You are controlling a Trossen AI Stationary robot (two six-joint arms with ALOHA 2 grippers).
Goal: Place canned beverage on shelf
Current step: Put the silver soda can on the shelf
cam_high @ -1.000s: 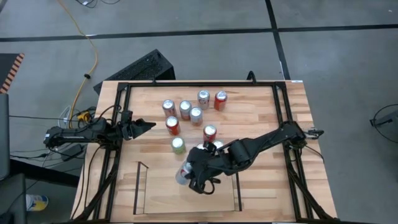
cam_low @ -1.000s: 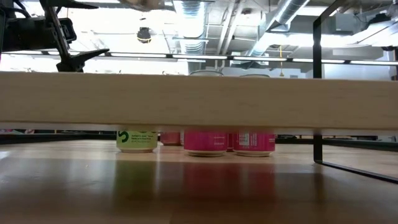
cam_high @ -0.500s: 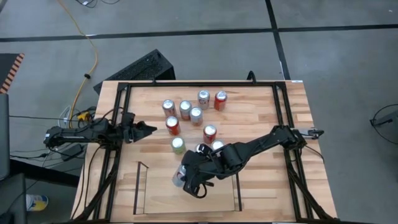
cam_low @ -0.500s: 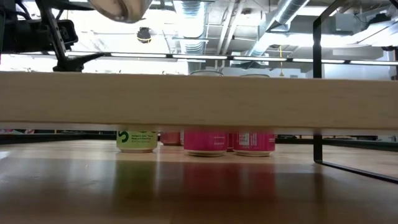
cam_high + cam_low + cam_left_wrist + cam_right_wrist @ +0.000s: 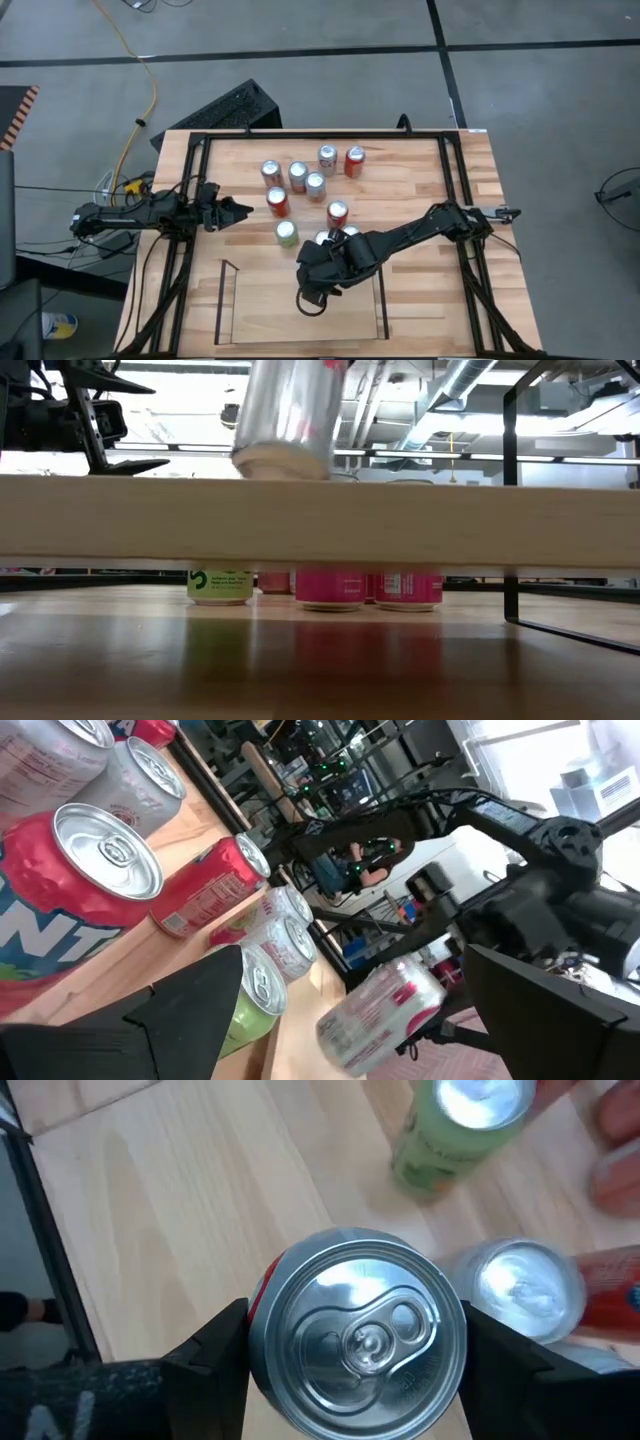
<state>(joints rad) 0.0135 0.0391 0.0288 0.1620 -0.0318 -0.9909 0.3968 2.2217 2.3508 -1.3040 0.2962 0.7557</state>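
Silver canned beverage (image 5: pixel 357 1328) with red markings, clamped between the right end effector (image 5: pixel 312 288) fingers, held above the shelf (image 5: pixel 355 330) plank floor. Nearby on the table (image 5: pixel 420 180): green can (image 5: pixel 287 234) and red cans. Left end effector (image 5: pixel 240 210) open, parked near the table's left edge.

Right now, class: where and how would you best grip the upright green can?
Grip the green can across its curved wall, coming from the left gripper's side: it stands upright, that side is bare table, the right arm crowds the other.
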